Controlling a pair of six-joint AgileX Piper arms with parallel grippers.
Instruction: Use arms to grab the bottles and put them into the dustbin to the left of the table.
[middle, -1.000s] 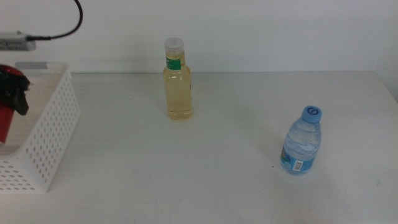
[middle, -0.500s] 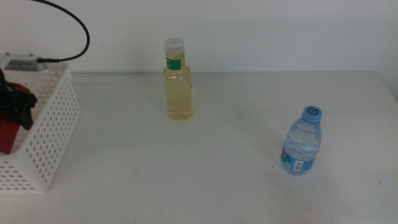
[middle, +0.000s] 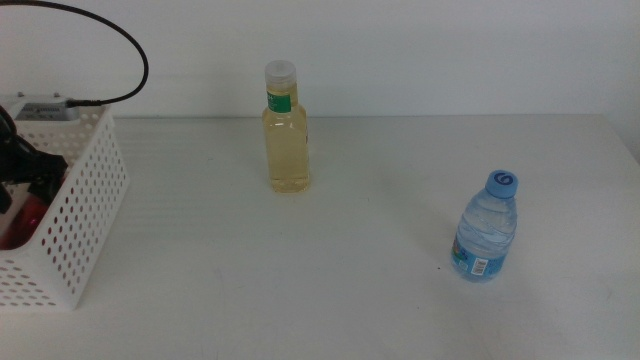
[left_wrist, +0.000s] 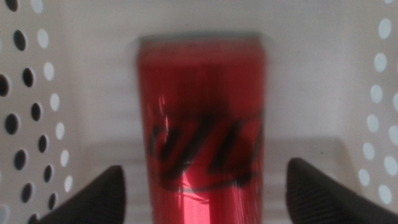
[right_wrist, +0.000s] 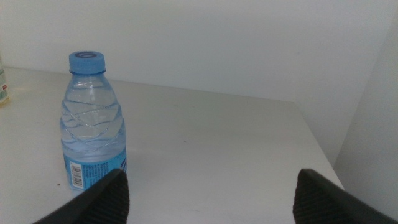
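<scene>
The slim red soda can lies inside the white perforated dustbin at the table's left. My left gripper is in the dustbin above it, open, with both jaws clear of the can's sides. In the middle view the can shows as red over the rim and behind the holes. The yellow-liquid bottle stands upright at the back centre. The blue-capped water bottle stands upright at the right. My right gripper is open and held above the table, back from the water bottle, out of the middle view.
A black cable loops above the dustbin. The white table ends at a wall behind and at its right edge, close to the water bottle.
The left gripper has sunk into the dustbin with the red can. Its jaws now stand apart from the can. The two bottles have not moved.
</scene>
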